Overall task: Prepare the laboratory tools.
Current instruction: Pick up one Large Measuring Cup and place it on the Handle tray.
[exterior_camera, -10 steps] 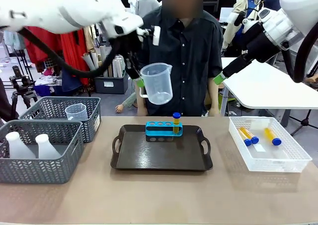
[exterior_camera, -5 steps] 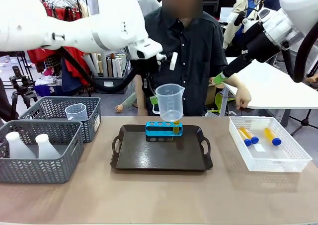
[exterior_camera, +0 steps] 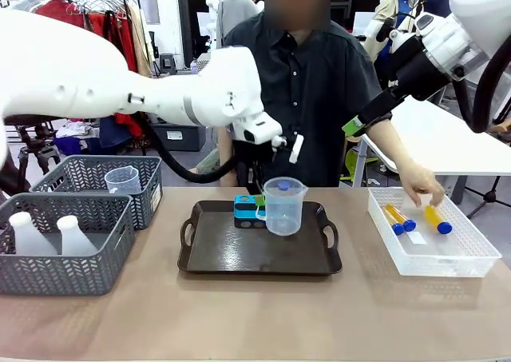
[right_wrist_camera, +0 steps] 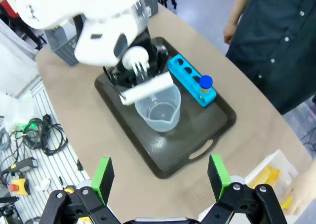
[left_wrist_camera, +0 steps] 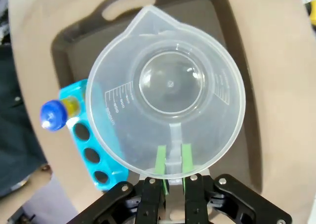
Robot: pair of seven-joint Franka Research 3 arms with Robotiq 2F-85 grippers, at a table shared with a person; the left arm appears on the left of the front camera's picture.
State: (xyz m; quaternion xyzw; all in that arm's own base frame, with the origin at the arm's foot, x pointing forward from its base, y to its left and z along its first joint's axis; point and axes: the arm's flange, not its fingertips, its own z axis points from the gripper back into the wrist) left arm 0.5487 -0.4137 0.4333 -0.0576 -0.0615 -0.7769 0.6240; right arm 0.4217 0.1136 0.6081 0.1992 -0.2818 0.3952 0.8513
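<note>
My left gripper [left_wrist_camera: 171, 158] is shut on the handle of the clear measuring beaker [left_wrist_camera: 170, 93]. It holds the beaker [exterior_camera: 284, 206] upright, low over the dark tray [exterior_camera: 239, 258], just in front of the blue rack [exterior_camera: 246, 210]. I cannot tell whether the beaker's base touches the tray. One blue-capped tube [left_wrist_camera: 54, 114] of yellow liquid stands in the rack [left_wrist_camera: 86, 145]. Three more tubes [exterior_camera: 395, 218] [exterior_camera: 437, 219] lie in the white lattice bin [exterior_camera: 463, 262], where the person's hand [exterior_camera: 423, 188] reaches. My right gripper [right_wrist_camera: 160, 177] hangs open, high above the tray [right_wrist_camera: 195, 135].
Two grey mesh baskets stand at the left: the far one [exterior_camera: 56, 174] holds another clear beaker [exterior_camera: 121, 178], the near one [exterior_camera: 72, 278] holds two white flasks [exterior_camera: 32, 234] [exterior_camera: 76, 236]. The person stands behind the tray at the far table edge.
My left arm has brought the beaker down from chest height to the tray, turning it upright. The person's hand has moved down into the white bin.
</note>
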